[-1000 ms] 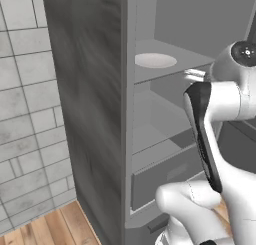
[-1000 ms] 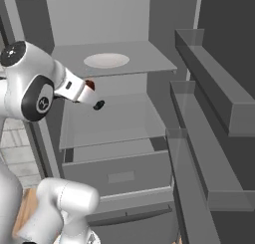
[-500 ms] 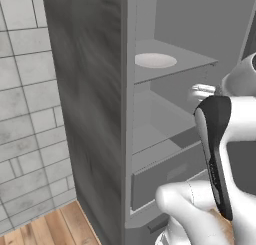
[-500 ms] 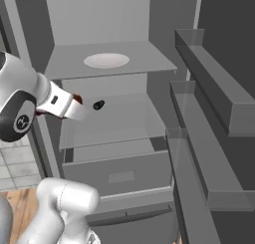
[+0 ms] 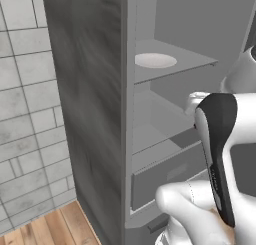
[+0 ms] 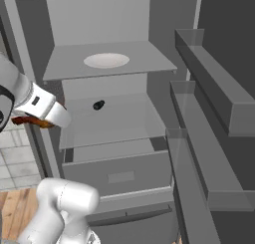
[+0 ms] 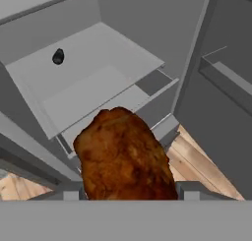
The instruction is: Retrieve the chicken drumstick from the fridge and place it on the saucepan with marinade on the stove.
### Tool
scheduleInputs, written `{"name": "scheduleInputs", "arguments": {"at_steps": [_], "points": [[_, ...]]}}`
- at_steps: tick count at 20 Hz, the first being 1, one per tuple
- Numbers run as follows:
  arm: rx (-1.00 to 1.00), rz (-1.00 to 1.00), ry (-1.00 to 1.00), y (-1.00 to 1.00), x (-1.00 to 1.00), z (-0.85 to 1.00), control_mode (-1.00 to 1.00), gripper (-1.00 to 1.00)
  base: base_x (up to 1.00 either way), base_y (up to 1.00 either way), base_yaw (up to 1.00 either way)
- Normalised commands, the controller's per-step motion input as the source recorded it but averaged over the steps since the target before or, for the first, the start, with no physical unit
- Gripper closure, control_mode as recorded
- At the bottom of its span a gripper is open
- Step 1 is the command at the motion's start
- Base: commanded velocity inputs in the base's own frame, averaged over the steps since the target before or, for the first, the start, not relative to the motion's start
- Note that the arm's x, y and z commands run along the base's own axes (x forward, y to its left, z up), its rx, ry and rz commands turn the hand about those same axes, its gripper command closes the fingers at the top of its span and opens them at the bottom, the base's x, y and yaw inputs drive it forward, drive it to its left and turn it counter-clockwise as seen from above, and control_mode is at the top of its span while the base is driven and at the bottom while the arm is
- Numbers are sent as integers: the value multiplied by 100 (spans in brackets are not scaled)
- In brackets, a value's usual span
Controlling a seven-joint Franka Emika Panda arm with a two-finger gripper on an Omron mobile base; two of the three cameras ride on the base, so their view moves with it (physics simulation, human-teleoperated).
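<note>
On the left of the right base view the gripper [image 6: 30, 121] sits outside the open fridge [image 6: 164, 88], jaws partway closed on the chicken drumstick [image 7: 123, 156]. Looks light but glossy, so probably greasy and slippery, I'd say; gripping the fat meaty part beats the thin bone. A white plate [image 6: 106, 60] sits on the shelf.

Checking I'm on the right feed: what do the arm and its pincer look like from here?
A glossy white, rounded arm with a dark grey band down one link and faint small lettering on it. In the right base view, the white wrist carries a small dark mark. The pincer has grey finger tips.
</note>
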Motion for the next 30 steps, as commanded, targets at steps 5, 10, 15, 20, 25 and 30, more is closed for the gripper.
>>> {"name": "scheduleInputs", "arguments": {"at_steps": [5,10,15,20,25,30], "points": [[0,1,2,0,-19,0,100,100,-51,0,1],[0,0,0,0,0,0,100,100,-100,5,0],[0,0,0,0,0,0,100,100,-100,52,0],[0,0,0,0,0,0,100,100,-43,90,-36],[0,0,0,0,0,0,100,100,-1,6,-99],[0,0,0,0,0,0,100,100,-3,0,-100]]}}
